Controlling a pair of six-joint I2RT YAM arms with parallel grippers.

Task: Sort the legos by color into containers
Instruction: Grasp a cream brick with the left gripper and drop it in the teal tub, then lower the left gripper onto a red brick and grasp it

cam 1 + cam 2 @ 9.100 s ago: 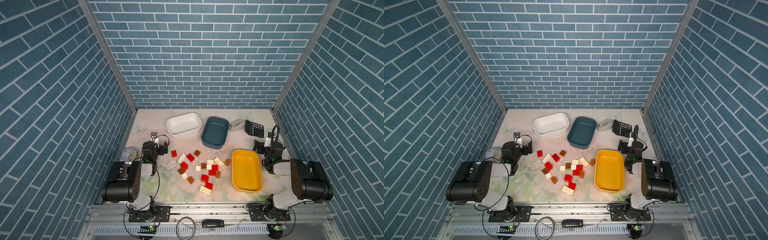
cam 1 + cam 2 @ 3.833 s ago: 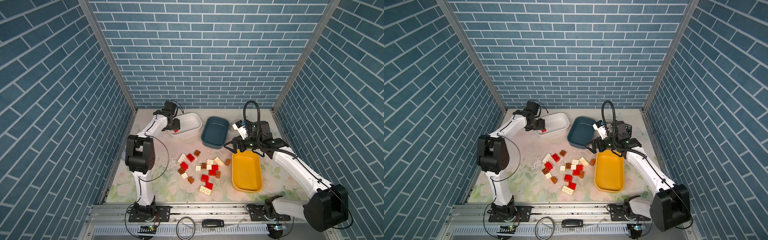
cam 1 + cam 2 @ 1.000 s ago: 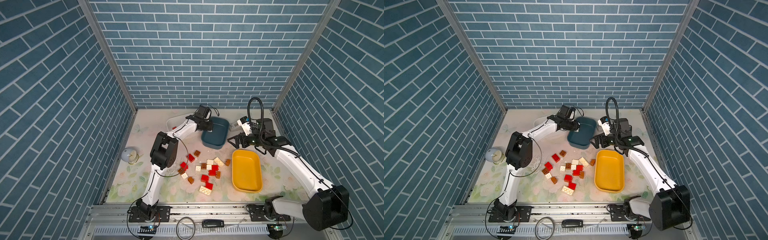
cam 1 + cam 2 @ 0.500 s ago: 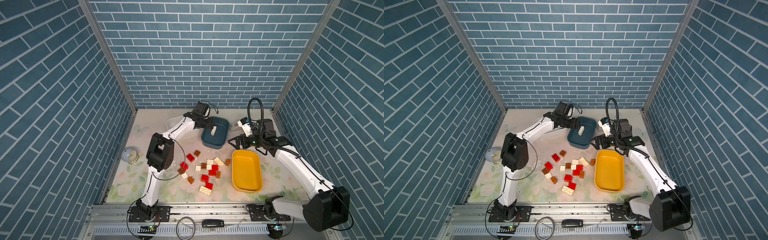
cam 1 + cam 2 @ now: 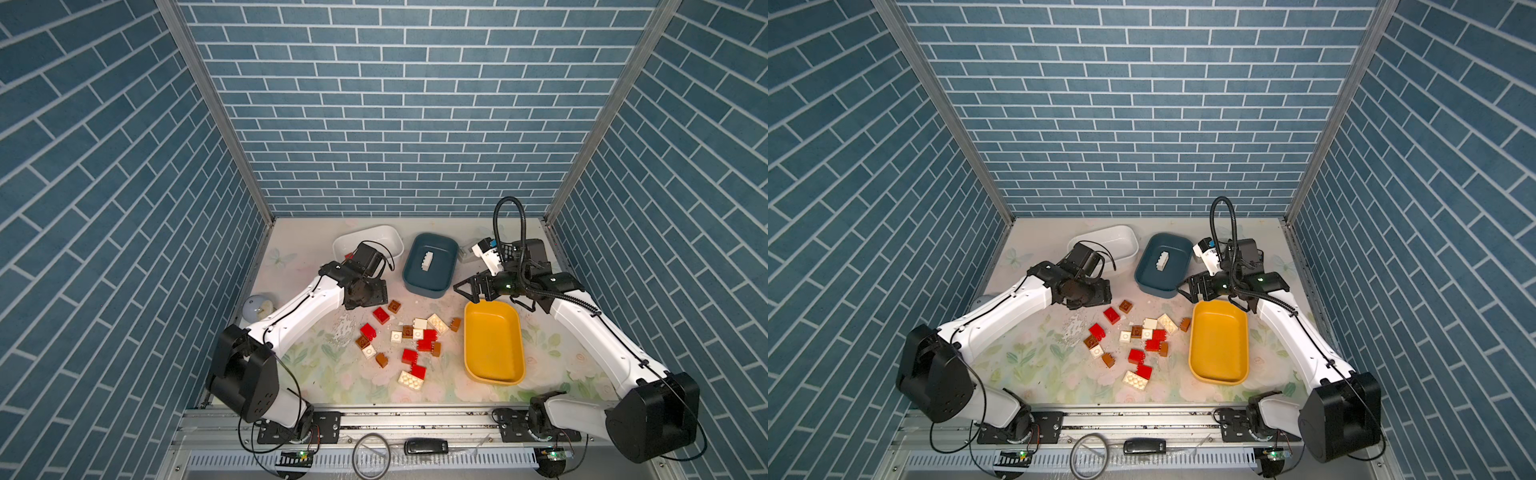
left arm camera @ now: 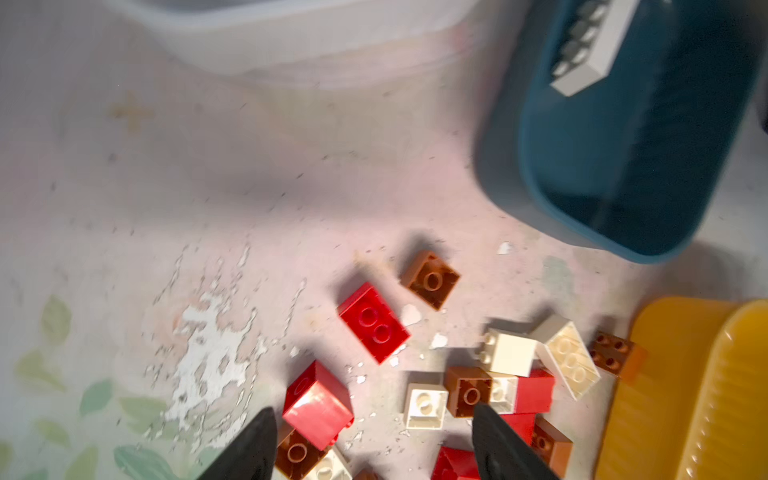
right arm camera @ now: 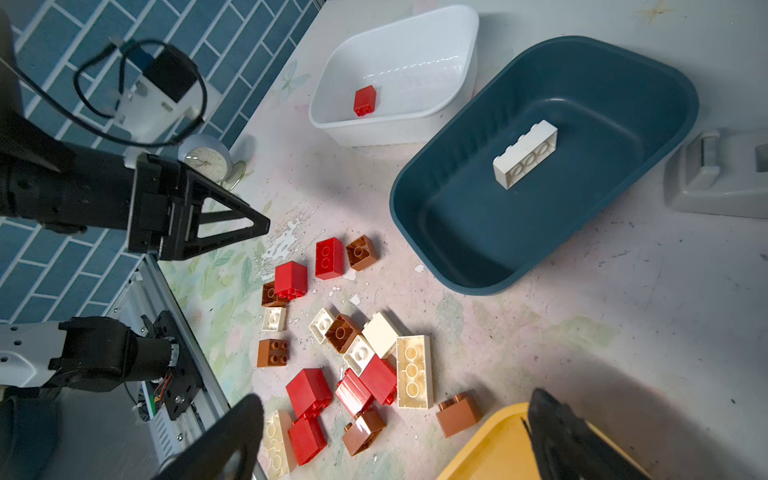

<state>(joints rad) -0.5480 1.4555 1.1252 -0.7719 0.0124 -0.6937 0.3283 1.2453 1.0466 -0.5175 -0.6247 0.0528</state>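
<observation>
Left end effector (image 6: pixel 372 411) released, empty, near loose legos (image 5: pixel 409 356), right end effector (image 7: pixel 395 395) spread wide, empty, near yellow tub (image 5: pixel 493 345)

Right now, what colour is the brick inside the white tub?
Red. The brick in the white tub shows best in the right wrist view.
</observation>
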